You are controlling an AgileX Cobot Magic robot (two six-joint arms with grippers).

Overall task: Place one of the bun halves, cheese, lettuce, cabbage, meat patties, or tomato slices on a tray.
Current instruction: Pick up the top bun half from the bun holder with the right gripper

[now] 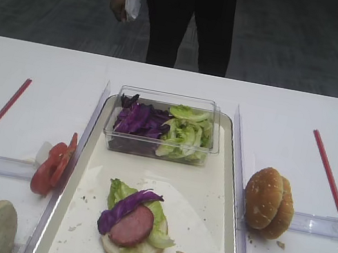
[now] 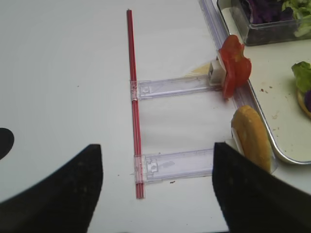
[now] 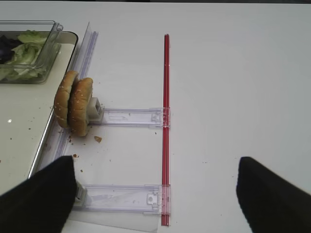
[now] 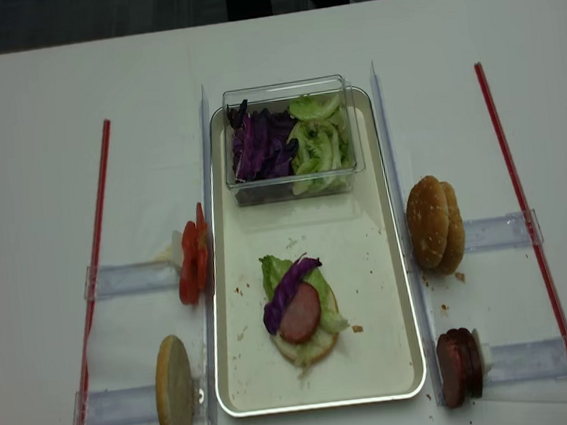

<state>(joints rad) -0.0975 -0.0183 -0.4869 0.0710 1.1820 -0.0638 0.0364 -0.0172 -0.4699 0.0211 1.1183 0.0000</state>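
**Burger station: right arm idle, bun top not yet taken**

- Tray (image 1: 225, 195): holds a clear box (image 1: 160, 139) of cabbage (image 1: 137, 119) and lettuce (image 1: 186, 133), plus a part-built stack: bun base, lettuce, cabbage, one patty (image 1: 133, 226).
- Bun halves (image 1: 268, 203): two domed tops on edge, just right of the tray rim, on a narrow side rack (image 3: 129, 116).
- Tomato slices (image 1: 53, 165): left of tray.
- Spare patties (image 4: 461, 364): lower right.
- Right gripper (image 3: 155, 194): jaws wide apart, empty, away from the buns.
- Left gripper (image 2: 158, 187): apart, seemingly empty.
- Step: likely approach to a bun top; next calls for advancing and straddling one bun.
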